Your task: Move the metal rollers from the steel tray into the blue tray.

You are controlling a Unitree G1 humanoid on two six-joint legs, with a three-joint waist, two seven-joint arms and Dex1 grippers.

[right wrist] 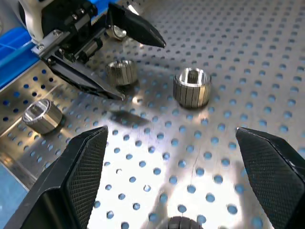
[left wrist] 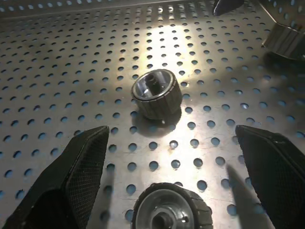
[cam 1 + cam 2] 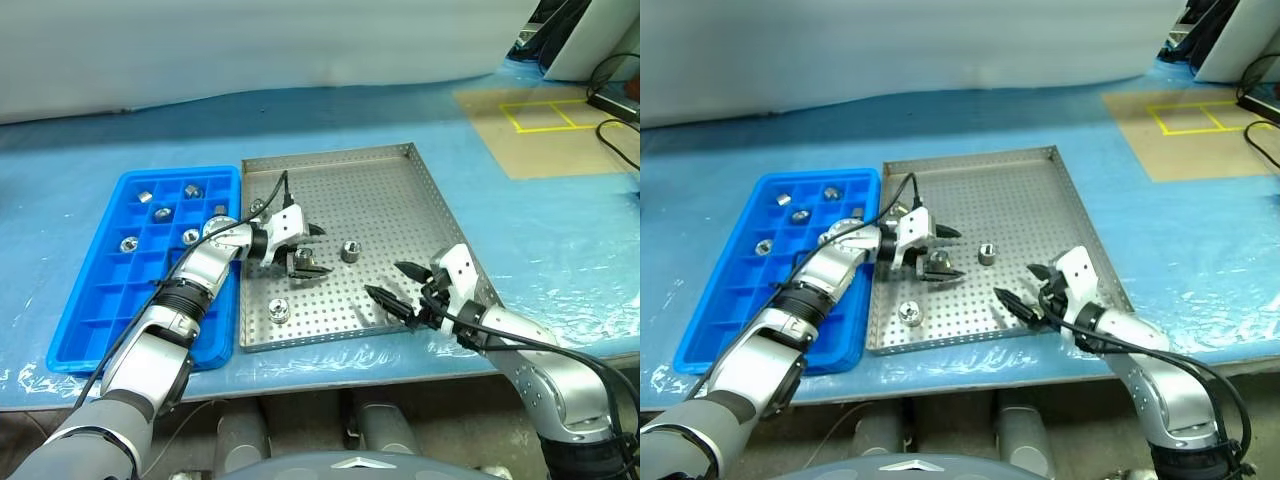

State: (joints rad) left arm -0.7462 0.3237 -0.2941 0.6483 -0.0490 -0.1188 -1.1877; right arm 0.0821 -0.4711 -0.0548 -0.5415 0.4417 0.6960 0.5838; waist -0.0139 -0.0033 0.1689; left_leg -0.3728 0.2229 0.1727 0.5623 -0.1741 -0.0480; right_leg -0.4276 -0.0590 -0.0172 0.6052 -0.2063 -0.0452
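Observation:
The steel tray (image 3: 400,190) lies at the centre with the blue tray (image 3: 95,310) against its left side. Several metal rollers (image 3: 162,213) sit in the blue tray's far compartments. My left gripper (image 3: 320,250) is open low over the steel tray, its fingers either side of one roller (image 2: 171,212), not touching it. A second roller (image 3: 350,250) stands just beyond its fingertips, and a third (image 3: 279,311) is near the tray's front rim. My right gripper (image 3: 392,283) hangs open over the tray's front right, a roller beneath its fingers (image 1: 90,157), not held.
Another roller (image 3: 257,207) rests by the steel tray's left rim. Blue plastic sheeting (image 3: 560,250) covers the table. A brown board with yellow tape squares (image 3: 545,120) lies at the far right, with black cables (image 3: 615,135) beside it.

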